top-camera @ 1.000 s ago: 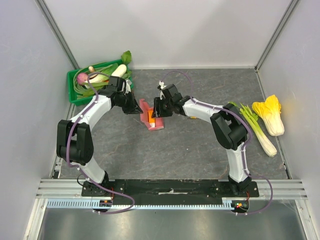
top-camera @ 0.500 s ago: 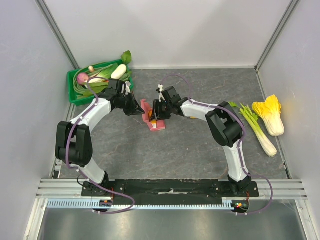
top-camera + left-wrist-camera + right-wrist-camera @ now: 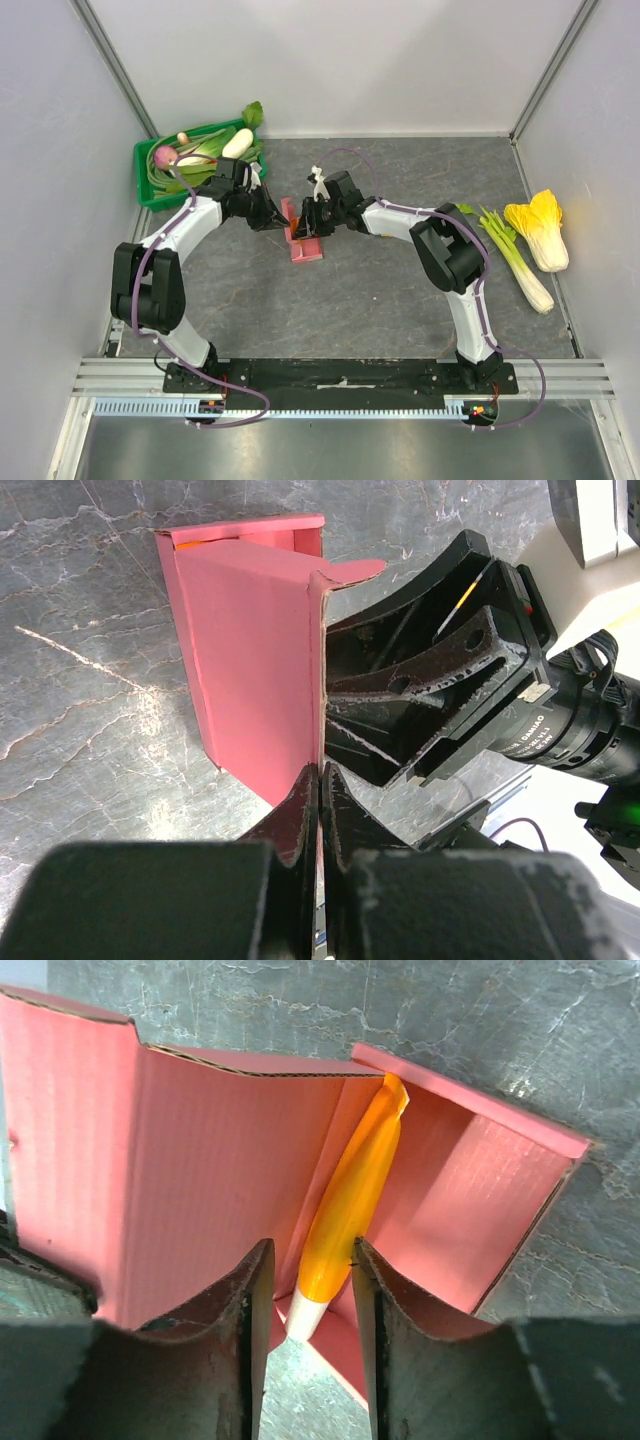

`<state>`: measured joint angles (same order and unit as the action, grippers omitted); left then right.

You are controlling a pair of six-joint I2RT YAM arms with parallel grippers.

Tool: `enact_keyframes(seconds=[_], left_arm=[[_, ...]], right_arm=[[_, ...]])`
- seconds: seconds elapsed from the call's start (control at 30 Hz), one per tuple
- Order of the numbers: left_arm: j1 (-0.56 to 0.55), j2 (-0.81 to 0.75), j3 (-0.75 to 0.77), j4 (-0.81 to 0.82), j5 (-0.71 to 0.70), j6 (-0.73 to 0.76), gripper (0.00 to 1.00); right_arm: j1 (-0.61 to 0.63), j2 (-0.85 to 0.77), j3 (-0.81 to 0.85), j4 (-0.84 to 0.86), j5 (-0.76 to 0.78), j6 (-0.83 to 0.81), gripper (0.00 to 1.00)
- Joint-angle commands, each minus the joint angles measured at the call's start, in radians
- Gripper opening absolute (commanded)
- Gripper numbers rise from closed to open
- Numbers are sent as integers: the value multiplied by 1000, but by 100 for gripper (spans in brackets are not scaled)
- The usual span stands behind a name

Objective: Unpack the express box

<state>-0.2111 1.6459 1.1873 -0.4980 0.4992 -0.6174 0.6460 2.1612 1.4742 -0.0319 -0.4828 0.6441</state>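
Observation:
The express box (image 3: 308, 249) is a pink-red cardboard box lying open mid-table, its lid flap raised. My left gripper (image 3: 284, 219) is shut on the edge of that flap (image 3: 318, 680), its tips (image 3: 320, 774) pressed together on the cardboard. The box's outer face (image 3: 250, 670) shows in the upper middle of the left wrist view. Inside the box (image 3: 200, 1180) lies an orange tube with a white cap (image 3: 350, 1205). My right gripper (image 3: 310, 1250) reaches into the box and straddles the tube's lower end. Its right finger touches the tube and a gap remains at the left finger. From above, the right gripper (image 3: 311, 226) hangs over the box's opening.
A green crate (image 3: 148, 192) of vegetables stands at the back left, just behind my left arm. A celery stalk (image 3: 515, 260) and a yellow cabbage (image 3: 540, 230) lie at the right. Grey walls close in the table on three sides.
My right gripper has pushed further into the box and its jaws have narrowed around the orange tube. The left gripper keeps its hold on the flap; the box has shifted slightly left.

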Motion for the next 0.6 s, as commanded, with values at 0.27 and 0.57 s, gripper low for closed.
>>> enact_keyframes(seconds=[0.27,0.57], left_arm=[[-2,-38,-8,38,9,-28,2],[-2,-31,-2,36,13,-27,2]], right_arm=[[7,51,64,-60,41,-23,48],[15,72,90,-95,50,-46,43]])
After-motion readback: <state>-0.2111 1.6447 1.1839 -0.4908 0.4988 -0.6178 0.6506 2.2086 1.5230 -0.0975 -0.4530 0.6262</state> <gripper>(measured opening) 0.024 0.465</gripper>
